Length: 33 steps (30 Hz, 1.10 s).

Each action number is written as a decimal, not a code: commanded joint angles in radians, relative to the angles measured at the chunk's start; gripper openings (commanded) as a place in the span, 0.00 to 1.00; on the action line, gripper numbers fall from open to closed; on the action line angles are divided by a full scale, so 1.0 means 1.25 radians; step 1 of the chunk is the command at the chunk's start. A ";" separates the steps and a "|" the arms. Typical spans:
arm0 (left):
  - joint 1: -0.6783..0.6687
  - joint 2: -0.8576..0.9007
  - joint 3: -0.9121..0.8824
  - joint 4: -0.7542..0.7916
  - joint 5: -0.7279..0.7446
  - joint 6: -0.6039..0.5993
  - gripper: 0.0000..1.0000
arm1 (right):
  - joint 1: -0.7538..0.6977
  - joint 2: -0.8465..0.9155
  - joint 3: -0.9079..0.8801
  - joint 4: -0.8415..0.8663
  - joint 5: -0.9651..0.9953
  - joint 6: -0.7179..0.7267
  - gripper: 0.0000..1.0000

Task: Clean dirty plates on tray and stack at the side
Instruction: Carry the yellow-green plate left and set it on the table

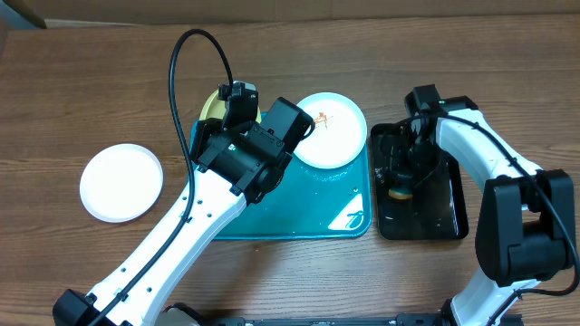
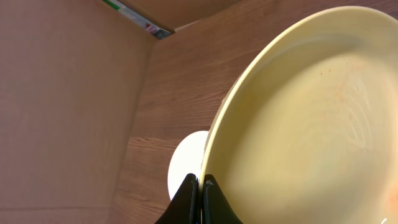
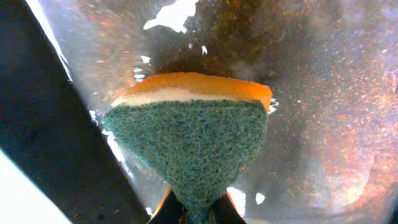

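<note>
Brown wood-grain table [image 1: 72, 91] backed by a cardboard wall [image 2: 62, 93].

Right side: narrow black tray [image 1: 449, 217] on wood-grain table [image 1: 82, 100], floor glossy with wet glints. Over tray floor, sponge [image 3: 193, 124]: orange body, pale middle layer, green scouring face toward camera, lower end squeezed narrow. Cardboard wall [image 2: 62, 93] along table's far edge.

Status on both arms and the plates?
Left gripper shut on rim of pale yellow round plate. Right gripper shut on green-and-orange scrub sponge at narrow black tray. Smeared white round plate on glossy turquoise tray. No obstruction visible.
</note>
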<state>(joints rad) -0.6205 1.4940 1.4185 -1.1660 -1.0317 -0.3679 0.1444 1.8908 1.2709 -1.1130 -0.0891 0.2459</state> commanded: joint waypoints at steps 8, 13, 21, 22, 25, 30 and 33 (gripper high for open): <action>-0.001 -0.018 0.015 -0.001 -0.005 -0.017 0.04 | -0.001 0.001 -0.188 0.191 0.011 -0.005 0.04; 0.003 -0.018 0.015 -0.004 0.009 -0.017 0.04 | -0.001 0.001 -0.226 0.237 0.010 -0.005 0.05; 0.133 -0.020 0.015 -0.040 0.145 -0.018 0.04 | -0.001 0.001 -0.194 0.235 -0.017 -0.006 0.06; 0.164 -0.020 0.015 -0.043 0.186 -0.018 0.04 | -0.001 0.001 -0.183 0.234 -0.024 -0.006 0.06; 0.250 -0.020 0.015 -0.047 0.294 -0.018 0.04 | -0.001 0.001 -0.148 0.218 -0.047 -0.012 0.05; 0.410 -0.020 0.015 -0.057 0.409 -0.017 0.04 | -0.001 0.000 -0.079 0.138 -0.049 -0.014 0.04; 0.498 -0.020 0.015 -0.060 0.438 -0.017 0.04 | -0.004 -0.011 -0.033 0.090 -0.049 -0.013 0.04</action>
<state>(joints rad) -0.0845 1.4940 1.4185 -1.2362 -0.5865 -0.3683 0.1417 1.8790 1.1706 -0.9741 -0.1318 0.2348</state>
